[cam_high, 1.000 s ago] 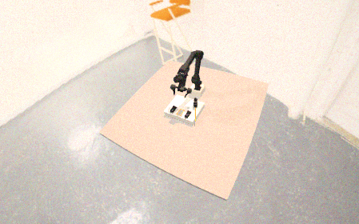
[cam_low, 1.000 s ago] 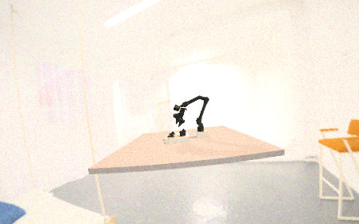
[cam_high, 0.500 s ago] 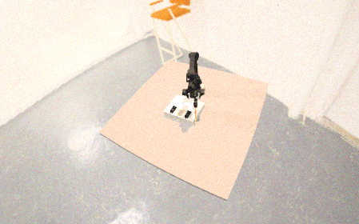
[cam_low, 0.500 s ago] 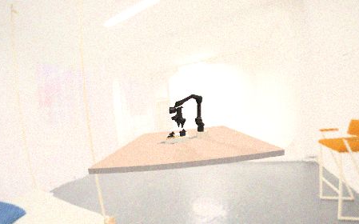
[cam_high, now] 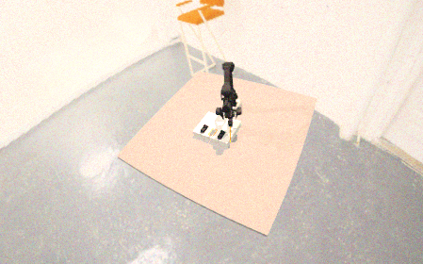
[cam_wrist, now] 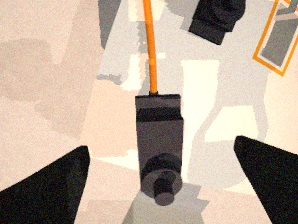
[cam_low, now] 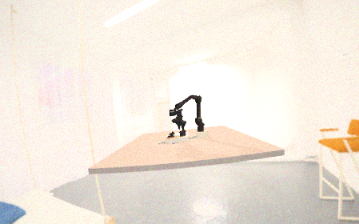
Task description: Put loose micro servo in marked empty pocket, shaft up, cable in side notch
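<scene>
The loose black micro servo stands near the edge of the white deck; what bears it is unclear. In the wrist view its round boss and shaft face the camera, and its orange cable runs away from its far end. My gripper is open and empty, with one finger on each side of the servo and gaps on both sides; its exact height is unclear. The orange-outlined pocket is empty, at the upper right of the wrist view.
Another black servo sits on the deck between the loose servo and the pocket. A further one sits on the pocket's other side. The deck lies on the pinkish table in front of the arm's base.
</scene>
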Motion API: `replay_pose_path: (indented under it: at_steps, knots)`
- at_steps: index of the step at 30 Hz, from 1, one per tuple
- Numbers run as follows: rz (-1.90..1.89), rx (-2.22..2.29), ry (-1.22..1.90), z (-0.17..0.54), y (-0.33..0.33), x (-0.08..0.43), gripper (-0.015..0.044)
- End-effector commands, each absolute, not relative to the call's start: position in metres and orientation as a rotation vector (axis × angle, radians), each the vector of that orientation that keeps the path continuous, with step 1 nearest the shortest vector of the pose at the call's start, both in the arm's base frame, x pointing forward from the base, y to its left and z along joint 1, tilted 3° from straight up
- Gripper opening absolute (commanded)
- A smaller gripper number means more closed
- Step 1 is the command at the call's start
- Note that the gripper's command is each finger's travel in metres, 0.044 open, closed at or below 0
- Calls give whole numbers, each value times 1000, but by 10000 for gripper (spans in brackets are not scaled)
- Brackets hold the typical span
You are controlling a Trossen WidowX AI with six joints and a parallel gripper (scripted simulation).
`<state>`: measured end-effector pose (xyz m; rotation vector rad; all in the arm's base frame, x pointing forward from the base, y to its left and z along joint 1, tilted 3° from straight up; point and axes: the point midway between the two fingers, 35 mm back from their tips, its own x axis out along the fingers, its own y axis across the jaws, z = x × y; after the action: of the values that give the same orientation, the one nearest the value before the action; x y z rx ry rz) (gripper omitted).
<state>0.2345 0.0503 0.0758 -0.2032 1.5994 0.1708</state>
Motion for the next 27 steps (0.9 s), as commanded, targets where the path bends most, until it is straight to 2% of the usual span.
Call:
replay_pose_path:
  at_steps: [1, 12, 23, 27]
  knots:
    - [171, -195, 1600, 71, 51, 234, 440]
    - [171, -195, 1600, 56, 51, 234, 440]
    - [171, -195, 1600, 56, 51, 234, 151]
    - [171, -195, 1600, 56, 51, 234, 125]
